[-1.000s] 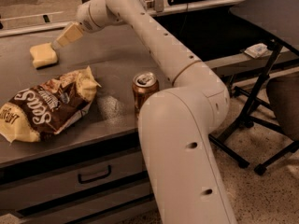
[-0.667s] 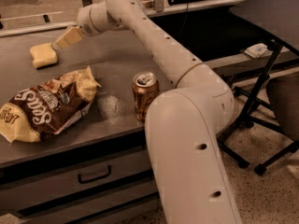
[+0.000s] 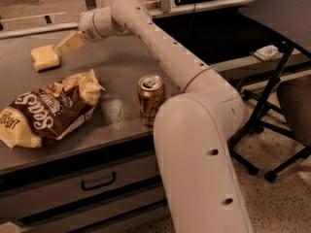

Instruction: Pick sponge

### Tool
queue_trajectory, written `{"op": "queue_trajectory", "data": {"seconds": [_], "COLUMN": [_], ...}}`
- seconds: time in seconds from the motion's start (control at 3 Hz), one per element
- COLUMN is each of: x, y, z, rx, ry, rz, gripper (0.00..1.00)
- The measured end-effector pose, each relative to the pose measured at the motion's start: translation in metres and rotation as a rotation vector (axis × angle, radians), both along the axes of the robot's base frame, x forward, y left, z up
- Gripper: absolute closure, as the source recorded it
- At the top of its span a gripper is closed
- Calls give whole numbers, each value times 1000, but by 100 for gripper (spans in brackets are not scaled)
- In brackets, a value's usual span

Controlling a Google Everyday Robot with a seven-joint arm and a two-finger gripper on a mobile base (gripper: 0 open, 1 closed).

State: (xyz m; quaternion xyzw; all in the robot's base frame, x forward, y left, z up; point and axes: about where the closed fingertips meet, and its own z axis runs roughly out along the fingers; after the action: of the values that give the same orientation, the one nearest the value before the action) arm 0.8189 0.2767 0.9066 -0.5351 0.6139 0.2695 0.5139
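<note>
Small pale yellow sponge [image 3: 45, 57], a soft block with rounded corners, lying flat at the far left of a grey metal table [image 3: 121, 62]. Nothing on top of it, bare surface all round.

Just beside its upper right corner, the pale yellow tip of the gripper [image 3: 68, 43], slanting down and leftward toward the block. Touching or a hair apart: impossible to say from this angle. How wide the gripper stands open: cannot tell either. Nothing visibly held.

Behind the gripper, a long white arm [image 3: 160, 47] reaching across the table from a bulky white base at the right foreground.

Nearer the camera and well apart from the sponge, a crumpled brown-and-yellow chip bag [image 3: 48, 110] on its side. To the right of that, an upright bronze soda can [image 3: 151, 100] near the table's front edge.

Probable step in hand: the last of the approach, ahead of the grasp. Best done, on this evidence, by straddling the block across its narrow width, one jaw on each long side, rather than nudging the corner and sliding it off to the left. Worth coming low enough to catch the soft sides near mid-height, then squeezing gently; likely to compress, so a firm close before any lift. No call to go near the bag or the can.
</note>
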Motion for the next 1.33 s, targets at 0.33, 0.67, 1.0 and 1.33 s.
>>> {"op": "queue_trajectory", "data": {"seconds": [0.33,0.67,1.0,1.33], "x": [0,-1,-11,-20], "y": [5,9,14,17], "z": [-7,-13,-19,-25], "rx": [2,-7,-48,-73], "ry": [12,17,13,15], "rz": [25,45,77,97], "gripper": [0,0,0,0]}}
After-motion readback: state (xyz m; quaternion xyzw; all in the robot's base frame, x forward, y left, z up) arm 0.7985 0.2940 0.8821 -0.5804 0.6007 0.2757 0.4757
